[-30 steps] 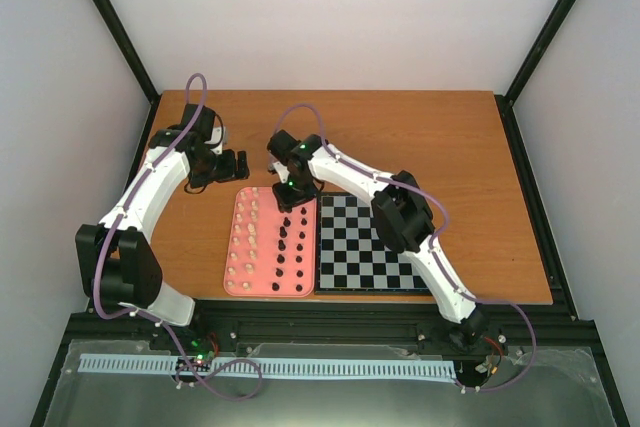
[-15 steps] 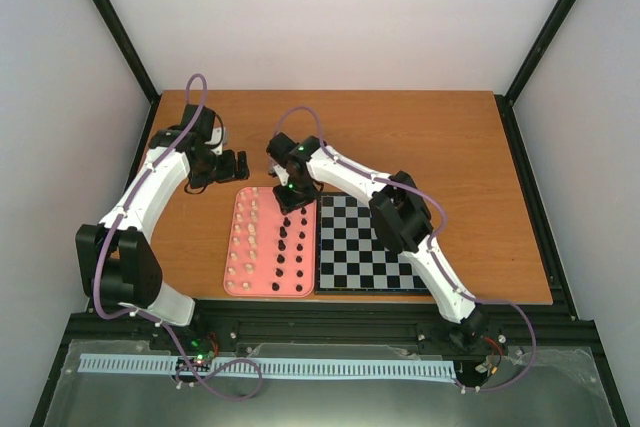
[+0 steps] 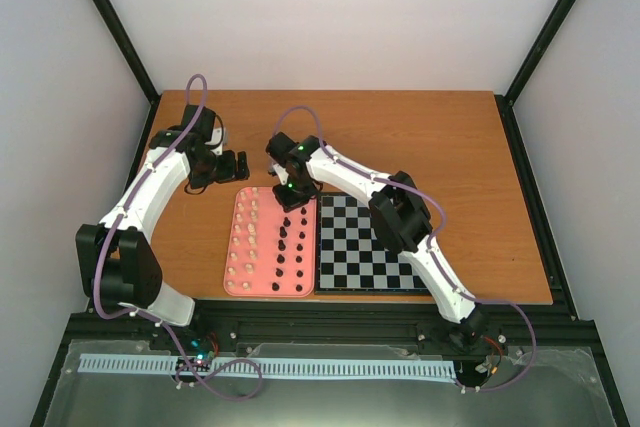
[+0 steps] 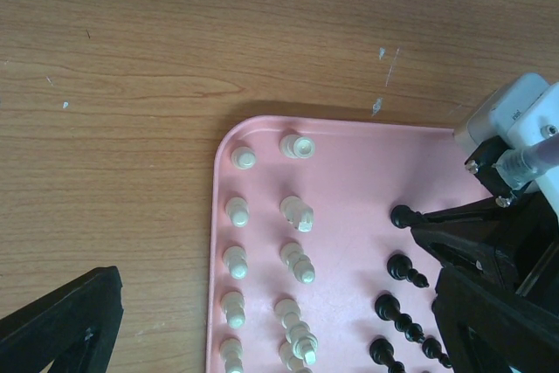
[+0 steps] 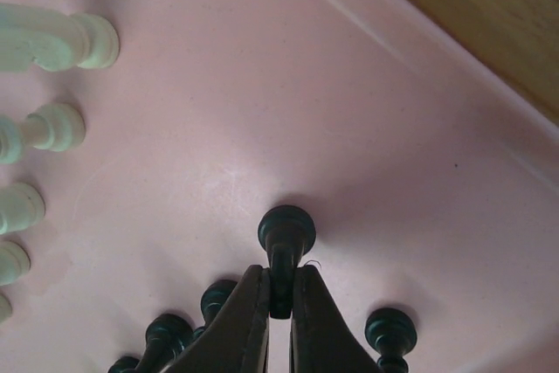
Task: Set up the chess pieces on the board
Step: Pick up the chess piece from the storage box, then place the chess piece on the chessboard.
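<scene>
Far left, over the brown wooden table: the black two-finger left gripper. Hangs spread wide, holding nothing, just beyond the far left corner of the flat pink rectangular plastic tray.

Next, on the tray's left half: two columns of small cream-white turned chess pieces, each apart from the next. On its right half: two columns of small black chess pieces.

At the far end of the black columns: the black two-finger right gripper. Points down from above, fingers pressed together on the upper part of one slim black pawn-like piece. Seems upright, round foot on the pink floor, other black pieces near on both sides but not touching.

Right of the tray, just beside it, edges seeming to meet: the flat square chessboard with black and pale checks. No piece to be seen on its squares from overhead.

Judgement on the coming move: turns on the board lying to the right of the pinched piece, on the right arm's own side, with the left arm well apart beyond the tray's other side. Calls for a lift straight up along the piece's vertical long axis, in line with the fingers, to clear the neighbouring black heads; then a sideways carry rightward. Risks: a tilt in so narrow a pinch, or a brush against a neighbour.
</scene>
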`<action>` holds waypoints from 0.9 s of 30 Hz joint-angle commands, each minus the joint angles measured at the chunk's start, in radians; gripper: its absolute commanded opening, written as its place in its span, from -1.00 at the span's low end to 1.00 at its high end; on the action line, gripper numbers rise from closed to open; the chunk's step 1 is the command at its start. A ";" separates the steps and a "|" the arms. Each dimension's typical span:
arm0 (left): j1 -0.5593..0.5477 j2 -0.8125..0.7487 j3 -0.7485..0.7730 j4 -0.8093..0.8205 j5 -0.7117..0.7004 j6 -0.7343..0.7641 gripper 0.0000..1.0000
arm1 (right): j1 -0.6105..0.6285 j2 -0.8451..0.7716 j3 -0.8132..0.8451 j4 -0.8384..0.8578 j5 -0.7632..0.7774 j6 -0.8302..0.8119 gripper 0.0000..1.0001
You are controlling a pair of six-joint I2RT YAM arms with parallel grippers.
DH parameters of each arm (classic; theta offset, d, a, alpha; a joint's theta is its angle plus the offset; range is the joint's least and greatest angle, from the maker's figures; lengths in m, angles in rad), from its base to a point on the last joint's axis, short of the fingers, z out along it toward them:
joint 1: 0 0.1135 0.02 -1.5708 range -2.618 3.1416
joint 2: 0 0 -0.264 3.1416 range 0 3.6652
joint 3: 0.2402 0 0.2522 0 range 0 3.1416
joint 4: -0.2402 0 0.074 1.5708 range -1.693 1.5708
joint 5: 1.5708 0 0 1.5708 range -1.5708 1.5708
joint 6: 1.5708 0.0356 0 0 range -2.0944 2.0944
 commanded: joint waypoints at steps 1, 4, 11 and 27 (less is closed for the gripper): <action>-0.004 -0.020 -0.001 0.011 0.002 -0.009 1.00 | 0.008 -0.005 0.023 -0.004 0.038 0.000 -0.94; -0.004 -0.022 -0.001 0.011 0.002 -0.010 1.00 | 0.004 -0.043 0.024 0.005 0.078 0.014 -0.94; -0.004 -0.028 -0.002 0.010 0.004 -0.010 1.00 | -0.072 -0.238 -0.064 0.027 0.180 0.084 -0.94; -0.004 -0.039 -0.011 0.014 0.010 -0.011 1.00 | -0.458 -0.833 -0.861 0.087 0.228 0.147 -0.94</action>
